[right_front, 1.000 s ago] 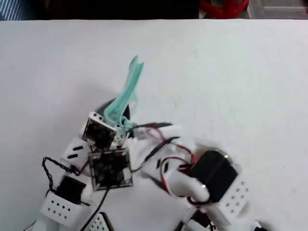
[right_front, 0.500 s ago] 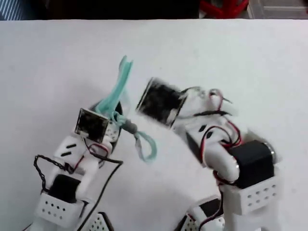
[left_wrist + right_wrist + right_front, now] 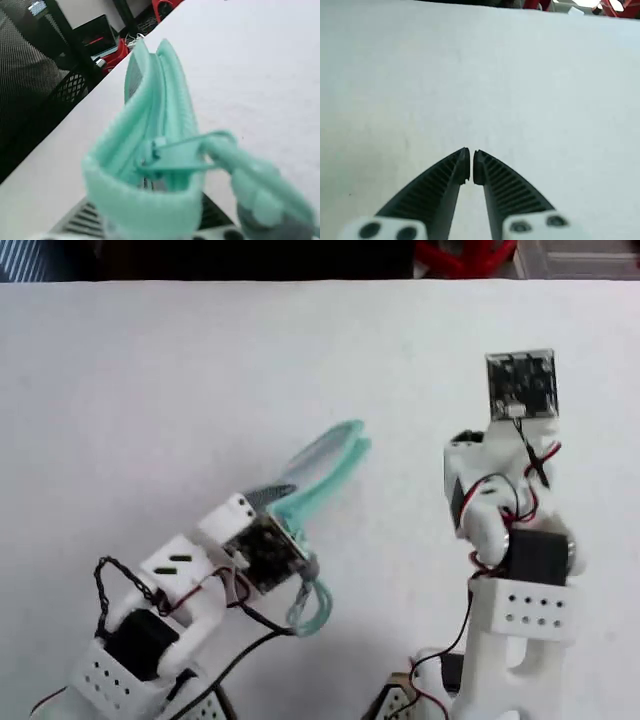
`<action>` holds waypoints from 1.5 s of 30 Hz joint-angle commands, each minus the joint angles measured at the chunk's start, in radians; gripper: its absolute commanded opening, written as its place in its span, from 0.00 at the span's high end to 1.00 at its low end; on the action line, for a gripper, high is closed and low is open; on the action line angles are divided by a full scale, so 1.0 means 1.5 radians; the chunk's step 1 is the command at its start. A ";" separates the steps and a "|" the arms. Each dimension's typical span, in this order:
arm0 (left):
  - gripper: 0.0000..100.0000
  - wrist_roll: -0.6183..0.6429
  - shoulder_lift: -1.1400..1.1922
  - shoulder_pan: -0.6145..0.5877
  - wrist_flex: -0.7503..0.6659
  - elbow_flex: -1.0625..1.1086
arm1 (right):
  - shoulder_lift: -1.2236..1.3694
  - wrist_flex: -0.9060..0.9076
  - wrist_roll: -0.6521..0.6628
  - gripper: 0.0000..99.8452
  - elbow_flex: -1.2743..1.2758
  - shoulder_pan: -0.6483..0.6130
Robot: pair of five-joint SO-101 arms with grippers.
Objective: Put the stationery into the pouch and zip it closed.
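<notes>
My left gripper (image 3: 272, 502) is shut on one end of a mint-green pouch (image 3: 322, 466), which sticks out and away toward the table's middle. Close to the left wrist camera, the pouch (image 3: 150, 130) shows its zip slider (image 3: 156, 150) at the held end. A green cord pull (image 3: 250, 175) trails from the slider, and its loop (image 3: 309, 604) hangs beside the left arm. Over bare table, my right gripper (image 3: 471, 165) is shut with nothing in it. The right arm (image 3: 510, 530) stands upright at the right, well apart from the pouch.
The white table (image 3: 150, 370) spreads wide around both arms. Its far edge (image 3: 300, 280) meets a dark background with red items (image 3: 465, 255). A black mesh chair (image 3: 35, 75) stands beyond the table edge in the left wrist view.
The right arm has drawn away from the pouch and swung to the right side. The left arm has turned the pouch from pointing away to pointing right and away.
</notes>
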 commanded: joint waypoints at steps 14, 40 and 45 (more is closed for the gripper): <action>0.98 -0.283 0.005 0.073 0.163 -0.089 | -0.290 -0.297 -0.039 0.98 0.400 0.009; 0.97 -0.097 0.009 -0.056 -0.133 -0.045 | -0.286 -0.051 0.046 0.98 0.230 -0.035; 0.97 -0.168 0.010 -0.169 -0.233 -0.044 | -0.287 -0.146 0.045 0.98 0.318 -0.035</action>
